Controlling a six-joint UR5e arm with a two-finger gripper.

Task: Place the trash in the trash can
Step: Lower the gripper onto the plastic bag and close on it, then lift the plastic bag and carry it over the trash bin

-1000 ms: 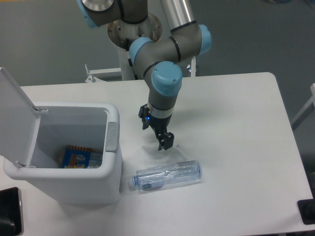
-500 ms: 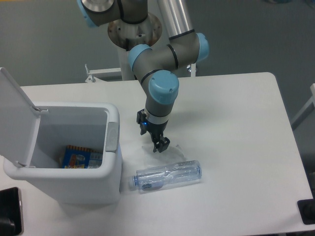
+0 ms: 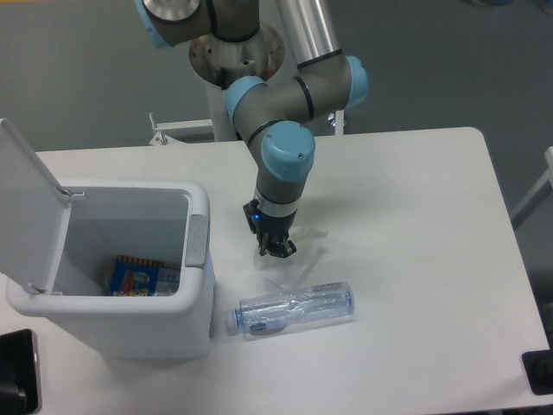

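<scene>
I see the crushed bottle point(image 3: 295, 309) lying on its side on the table point(image 3: 415, 259), just beside the open trash can point(image 3: 200, 259). A printed packet point(image 3: 134, 277) lies inside the can. My gripper point(image 3: 276, 251) hangs just beside the bottle; the jaws are closed.

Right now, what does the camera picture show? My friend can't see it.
A robot arm's gripper points down at a white table, just beside a crushed clear bottle. Left of it stands an open white trash can with a colourful packet inside.
</scene>
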